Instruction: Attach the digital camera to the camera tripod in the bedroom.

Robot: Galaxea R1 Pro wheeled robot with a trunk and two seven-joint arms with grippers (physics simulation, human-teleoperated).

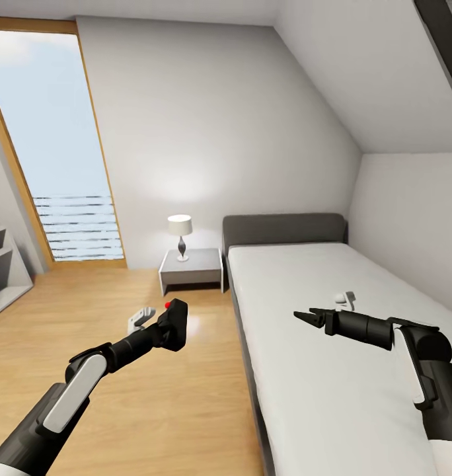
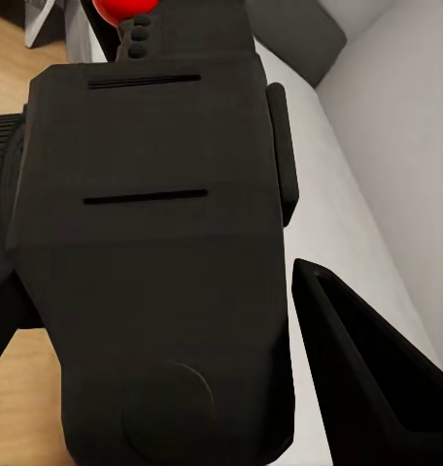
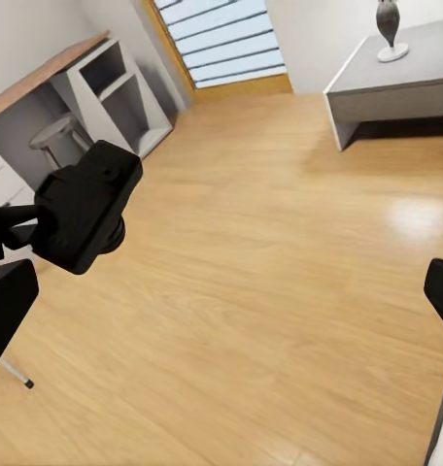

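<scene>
The left gripper (image 1: 168,325) was clamped on the digital camera (image 1: 175,322), carried above the bedroom floor (image 1: 153,396) beside the bed (image 1: 318,370). The right gripper (image 1: 305,318) hung open, empty. Pickup looked done; mounting on a tripod remained.

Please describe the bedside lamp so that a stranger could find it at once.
Start at the grey bed by the far wall. Beside its headboard stands a low grey nightstand, and the lamp stands on top. It alone has a white shade on a dark, curvy base.
</scene>
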